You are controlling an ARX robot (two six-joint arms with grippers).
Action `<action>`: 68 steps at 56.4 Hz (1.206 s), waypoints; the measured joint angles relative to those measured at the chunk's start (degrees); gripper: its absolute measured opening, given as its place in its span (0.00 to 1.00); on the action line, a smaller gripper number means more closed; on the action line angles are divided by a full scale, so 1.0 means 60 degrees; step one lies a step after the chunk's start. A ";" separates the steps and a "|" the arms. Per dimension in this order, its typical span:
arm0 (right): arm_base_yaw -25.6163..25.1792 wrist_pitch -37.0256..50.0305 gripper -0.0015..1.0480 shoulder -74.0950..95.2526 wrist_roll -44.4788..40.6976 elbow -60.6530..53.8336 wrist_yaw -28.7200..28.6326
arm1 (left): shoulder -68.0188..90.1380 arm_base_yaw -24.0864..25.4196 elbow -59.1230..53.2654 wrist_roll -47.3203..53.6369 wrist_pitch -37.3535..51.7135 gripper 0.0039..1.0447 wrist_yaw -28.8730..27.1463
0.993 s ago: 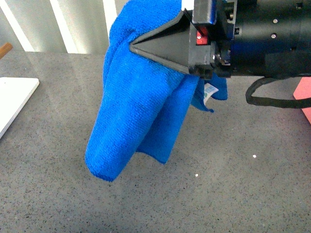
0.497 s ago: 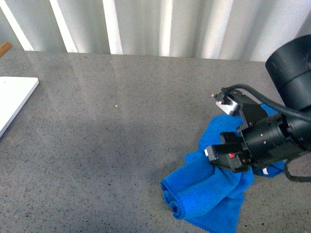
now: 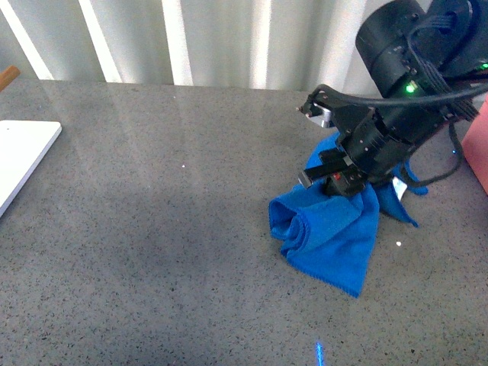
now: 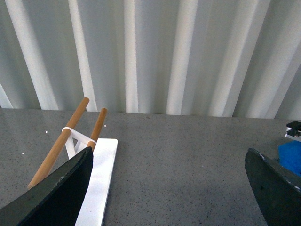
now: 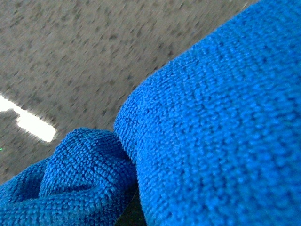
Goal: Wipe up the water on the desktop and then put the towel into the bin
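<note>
Towel [image 3: 332,229] sits bunched on tabletop [image 3: 152,252], right of centre in front view, one end rolled into a fat fold & the rest rising up to R claw [image 3: 339,179]. R claw bears down on it from above w/ jaws closed on a pinch of cloth. Wrist cam on that side is filled w/ blue weave right against the lens, which fits a tight grip. L claw [image 4: 168,160] hangs spread wide, nothing btw its jaws, well apart from towel, facing the white board [image 3: 19,156] & wood-rod rack [image 4: 63,141] at far left. Progress, as a judgement: wipe stage, not bin stage. Towel is down & in contact w/ the surface, so wiping looks underway, but no clear puddle shows. There is a large bright streak near the cloth, either water or glare, so can't tell if the wipe is finished. Left to do: finish any wet patch, lift towel, carry & drop it in the bin. No bin is in view in any cam. Pink edge [image 3: 479,141] at far right is cut off, can't tell what it is.
</note>
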 joint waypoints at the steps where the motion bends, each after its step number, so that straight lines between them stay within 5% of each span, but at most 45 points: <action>1: 0.0025 -0.0036 0.05 0.0040 -0.0076 0.0106 0.0084 | 0.0000 0.0000 0.0000 0.0000 0.0000 0.94 0.0000; 20: 0.0780 -0.1297 0.05 0.1260 -0.0627 0.3053 0.1078 | 0.0000 0.0000 0.0000 0.0000 0.0000 0.94 0.0004; 37: 0.2073 -0.1308 0.05 0.1461 -0.0576 0.3854 -0.0670 | 0.0000 0.0000 0.0000 0.0004 0.0000 0.94 0.0004; 51: 0.2918 -0.0539 0.05 0.0051 0.0109 0.1701 -0.1610 | -0.0007 0.0000 0.0000 0.0004 0.0000 0.94 0.0004; 60: 0.2488 -0.0463 0.05 -0.2353 0.0638 -0.0772 -0.0259 | -0.0007 0.0000 0.0000 0.0004 0.0000 0.94 0.0004; 68: 0.1457 -0.1610 0.05 -0.4390 0.0572 -0.0601 0.1206 | -0.0007 0.0000 0.0000 0.0004 0.0000 0.94 0.0004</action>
